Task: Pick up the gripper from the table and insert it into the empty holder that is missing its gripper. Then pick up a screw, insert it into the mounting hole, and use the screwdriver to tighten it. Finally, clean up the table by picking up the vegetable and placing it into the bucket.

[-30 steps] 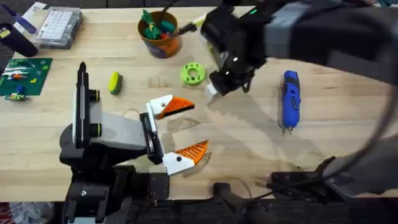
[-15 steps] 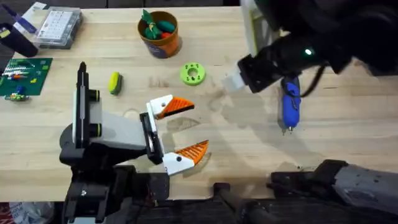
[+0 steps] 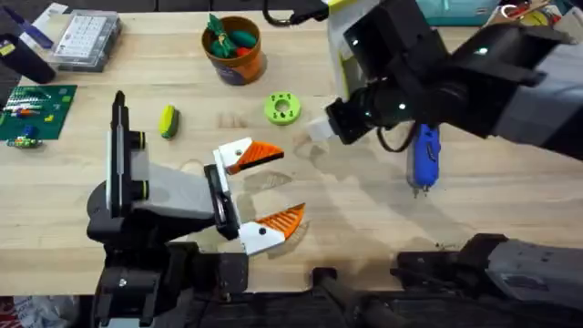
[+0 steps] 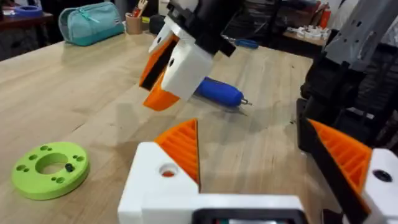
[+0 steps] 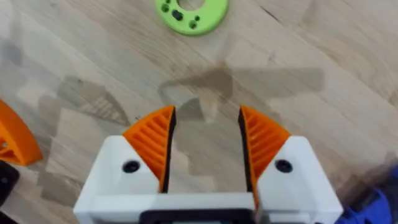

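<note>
Table contents, read from my left to my right on the overhead feed: a clear compartment box [image 3: 85, 39] sits at the far left corner with a green circuit board [image 3: 35, 111] nearer me below it. The vegetable [image 3: 168, 121] lies on bare wood just right of the board, well apart from the bucket [image 3: 234, 47], which stands at the far edge with toy pieces inside. My left gripper [image 3: 262, 193] is held raised near the table's middle, its orange-padded fingers spread wide with nothing between them. A lime-green disc [image 3: 282, 107] lies flat between the bucket and my right arm. My right gripper [image 5: 204, 149] hovers over the wood just right of that disc; in its wrist view the two pads stand parted by a moderate gap, and I see bare table between them, so it holds nothing. The left wrist view shows it raised off the surface. The screwdriver [image 3: 425, 157] lies flat on the table, right of both grippers, partly under the right arm, thin tip pointing toward me.
</note>
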Available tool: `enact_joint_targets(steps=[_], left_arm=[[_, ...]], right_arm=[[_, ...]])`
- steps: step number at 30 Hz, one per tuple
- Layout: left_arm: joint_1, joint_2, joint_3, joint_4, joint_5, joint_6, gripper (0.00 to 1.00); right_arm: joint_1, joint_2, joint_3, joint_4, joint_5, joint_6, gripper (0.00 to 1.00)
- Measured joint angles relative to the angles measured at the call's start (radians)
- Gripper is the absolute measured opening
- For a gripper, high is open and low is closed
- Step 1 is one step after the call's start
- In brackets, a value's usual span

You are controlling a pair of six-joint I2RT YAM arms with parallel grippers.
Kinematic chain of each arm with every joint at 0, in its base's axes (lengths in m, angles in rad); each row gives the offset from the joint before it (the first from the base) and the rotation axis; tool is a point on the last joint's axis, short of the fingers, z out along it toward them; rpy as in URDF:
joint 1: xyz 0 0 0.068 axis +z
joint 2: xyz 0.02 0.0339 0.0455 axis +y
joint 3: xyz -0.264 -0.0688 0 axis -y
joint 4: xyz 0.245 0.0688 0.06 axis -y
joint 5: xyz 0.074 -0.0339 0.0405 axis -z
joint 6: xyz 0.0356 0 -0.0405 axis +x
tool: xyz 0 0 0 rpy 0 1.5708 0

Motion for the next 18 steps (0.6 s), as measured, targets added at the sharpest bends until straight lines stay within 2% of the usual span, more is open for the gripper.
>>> enact_joint_targets(steps=[8,12,18], left_arm=[[0.000,0.000,0.000,0.008,-0.041,0.000,0.986],[0.000,0.000,0.000,0.012,-0.060,0.000,0.986],[0.000,0.000,0.000,0.016,-0.081,0.000,0.986]], right_arm=[[0.000,0.080,0.000,0.103,-0.084,-0.048,0.574],[0.000,0.142,0.015,0.098,-0.098,-0.073,0.574],[0.000,0.258,0.144,0.042,-0.105,-0.116,0.574]])
